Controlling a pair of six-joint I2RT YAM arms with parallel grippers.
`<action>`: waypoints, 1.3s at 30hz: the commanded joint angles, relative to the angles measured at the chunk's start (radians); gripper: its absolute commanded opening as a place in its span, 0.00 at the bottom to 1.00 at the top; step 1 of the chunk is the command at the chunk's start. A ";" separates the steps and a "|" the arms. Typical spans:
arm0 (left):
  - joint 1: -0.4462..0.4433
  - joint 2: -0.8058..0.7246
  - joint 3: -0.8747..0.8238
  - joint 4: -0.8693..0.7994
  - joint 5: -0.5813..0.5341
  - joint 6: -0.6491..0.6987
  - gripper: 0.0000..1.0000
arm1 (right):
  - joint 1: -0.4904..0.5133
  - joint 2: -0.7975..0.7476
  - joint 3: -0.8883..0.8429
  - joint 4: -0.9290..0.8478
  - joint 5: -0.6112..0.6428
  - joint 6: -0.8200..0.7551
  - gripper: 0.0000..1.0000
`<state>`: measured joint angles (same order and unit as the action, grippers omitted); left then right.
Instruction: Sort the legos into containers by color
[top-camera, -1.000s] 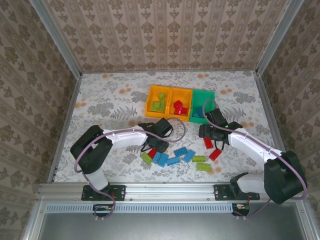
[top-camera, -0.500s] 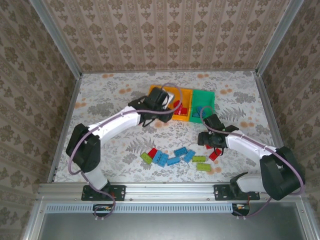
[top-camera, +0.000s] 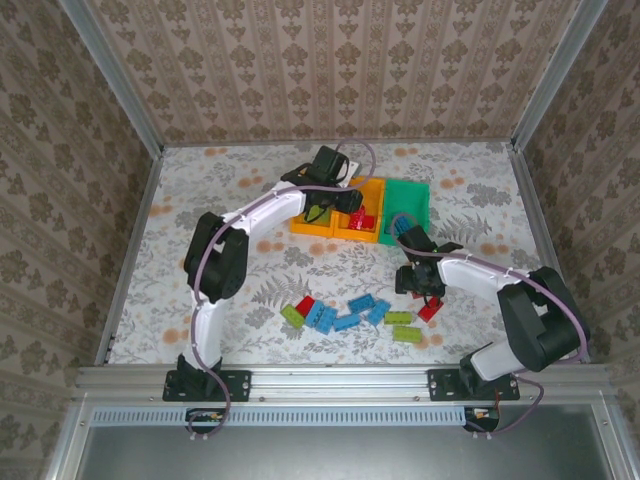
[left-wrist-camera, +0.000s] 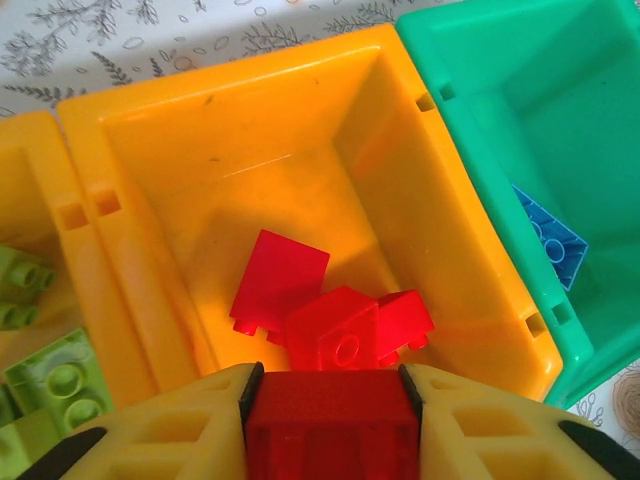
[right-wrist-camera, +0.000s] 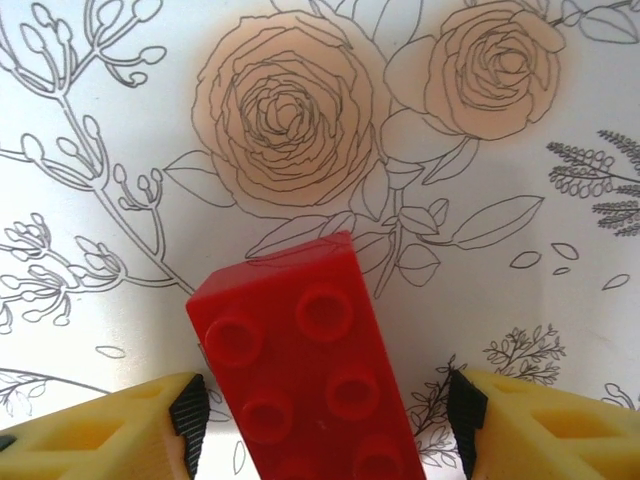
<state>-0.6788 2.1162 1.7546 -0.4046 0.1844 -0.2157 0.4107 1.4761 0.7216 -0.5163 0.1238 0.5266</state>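
Note:
My left gripper (left-wrist-camera: 330, 425) is shut on a red lego (left-wrist-camera: 330, 430) and hangs over the middle orange container (left-wrist-camera: 250, 150), where three red legos (left-wrist-camera: 290, 280) lie. In the top view this gripper (top-camera: 335, 195) is at the containers' back edge. My right gripper (right-wrist-camera: 327, 410) is open low over the table, straddling another red lego (right-wrist-camera: 310, 370) with a gap on each side. It stands (top-camera: 420, 283) in front of the green container (top-camera: 410, 190). Loose legos (top-camera: 347, 321) in blue, lime and red lie near the front.
The green container (left-wrist-camera: 520, 80) holds a blue lego (left-wrist-camera: 550, 240), and the left orange container (left-wrist-camera: 20, 180) holds lime ones (left-wrist-camera: 50, 370). The three bins stand side by side mid-table. Patterned walls and metal rails (top-camera: 130, 250) bound the floral tabletop.
My left arm has swung from the loose pile up to the middle orange bin, carrying the red lego. My right gripper has dropped around a red lego and its jaws have narrowed.

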 joint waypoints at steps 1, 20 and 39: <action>0.005 0.007 0.037 0.019 0.041 -0.027 0.43 | 0.007 0.032 0.024 0.011 0.003 -0.006 0.61; -0.019 -0.401 -0.385 0.163 -0.068 -0.132 1.00 | 0.018 -0.133 0.135 0.085 -0.100 -0.046 0.17; -0.063 -0.777 -0.923 0.085 -0.190 -0.164 1.00 | -0.025 0.486 0.823 0.079 -0.155 -0.033 0.23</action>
<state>-0.7254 1.3926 0.8604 -0.3069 0.0242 -0.3668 0.3931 1.9114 1.4643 -0.3943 -0.0456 0.4931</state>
